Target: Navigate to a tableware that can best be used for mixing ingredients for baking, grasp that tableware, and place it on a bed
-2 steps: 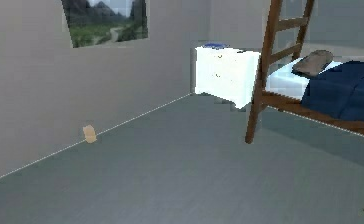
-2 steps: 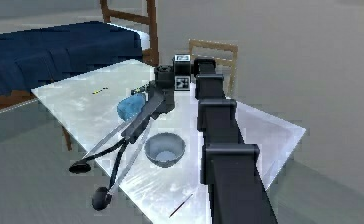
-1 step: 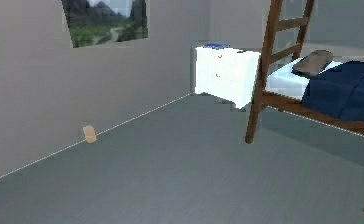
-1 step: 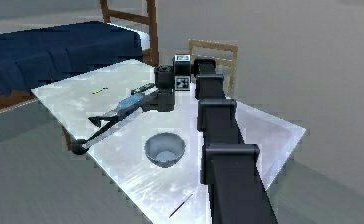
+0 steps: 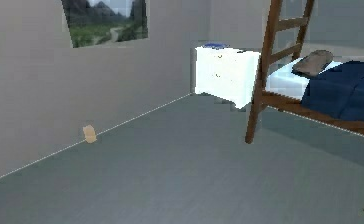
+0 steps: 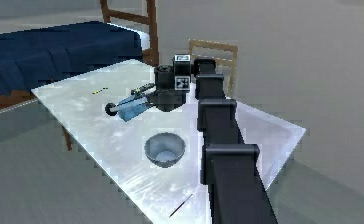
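In the forward view, the bed [image 5: 335, 90], where the tableware must end up, lies at right beside a white nightstand [image 5: 225, 72].

In the arm side view, the bowl [image 6: 164, 150] rests on the table [image 6: 80, 105], likely the grasp target. The gripper [image 6: 128, 104] seems extended beyond it. Its jaws' state and whether it holds anything cannot be told.

Wall picture [image 5: 105, 20] clipped by top edge; bed [image 5: 340, 90] runs off right edge. Tan blob [image 5: 89, 134] by the wall [image 5: 30, 80]: too small to ID. End effector [image 6: 130, 102] sits at bluish item [image 6: 133, 112] on surface [image 6: 85, 105]; hold status unreadable.
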Motion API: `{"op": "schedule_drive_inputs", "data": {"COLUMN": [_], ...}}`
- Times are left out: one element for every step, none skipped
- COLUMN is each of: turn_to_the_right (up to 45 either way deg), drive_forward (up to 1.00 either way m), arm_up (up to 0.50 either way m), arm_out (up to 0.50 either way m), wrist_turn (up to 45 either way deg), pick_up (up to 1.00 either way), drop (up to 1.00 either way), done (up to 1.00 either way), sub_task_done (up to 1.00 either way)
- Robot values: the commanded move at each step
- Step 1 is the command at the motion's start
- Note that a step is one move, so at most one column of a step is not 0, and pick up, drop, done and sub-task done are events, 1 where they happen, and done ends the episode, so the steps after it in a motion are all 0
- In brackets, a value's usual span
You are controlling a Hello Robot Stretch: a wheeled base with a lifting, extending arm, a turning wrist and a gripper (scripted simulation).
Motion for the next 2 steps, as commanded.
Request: {"op": "schedule_drive_inputs", "data": {"turn_to_the_right": [0.0,0.0], "drive_forward": [0.00,0.00], "arm_up": [0.00,-0.30], "arm_out": [0.00,0.00], "wrist_turn": [30.0,0.0], "pick_up": [0.00,0.00], "drop": [0.00,0.00], "done": [0.00,0.00], "sub_task_done": [0.00,0.00]}}
